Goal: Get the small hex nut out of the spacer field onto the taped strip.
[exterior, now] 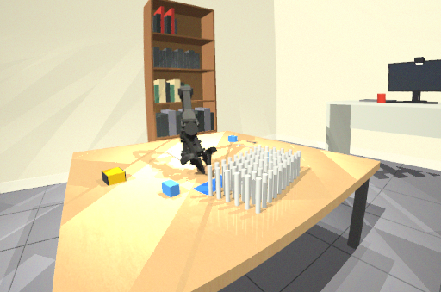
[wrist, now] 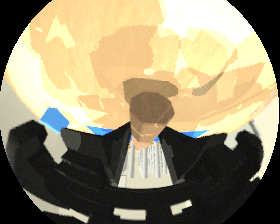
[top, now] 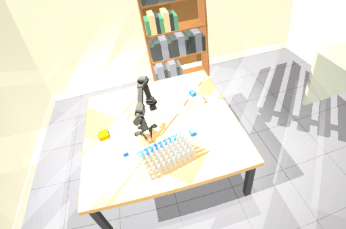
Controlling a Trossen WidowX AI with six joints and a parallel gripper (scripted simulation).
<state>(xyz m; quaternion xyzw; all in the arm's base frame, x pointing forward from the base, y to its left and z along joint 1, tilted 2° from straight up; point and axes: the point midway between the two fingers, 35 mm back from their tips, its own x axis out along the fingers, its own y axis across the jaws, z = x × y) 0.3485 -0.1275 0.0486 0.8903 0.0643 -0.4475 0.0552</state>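
Observation:
My gripper point(top: 145, 132) point(exterior: 201, 165) point(wrist: 144, 125) is shut on a brown tool handle point(top: 149, 137) point(wrist: 150, 112) and points down, low over the table, just behind the near edge of the spacer field. The grey spacers point(top: 172, 155) point(exterior: 258, 171) all stand upright in a tight grid. The blue taped strip point(top: 142, 153) point(exterior: 201, 188) point(wrist: 55, 118) lies along the field's edge nearest my gripper. The tool's working end and the hex nut are hidden from me in every view.
A yellow block point(top: 104, 134) point(exterior: 114, 176) lies at the left of the table. Small blue cubes point(top: 126, 155) point(top: 192, 132) point(top: 192, 93) point(exterior: 170, 188) point(exterior: 232, 138) lie around the field. A bookshelf point(top: 169, 13) stands behind the table.

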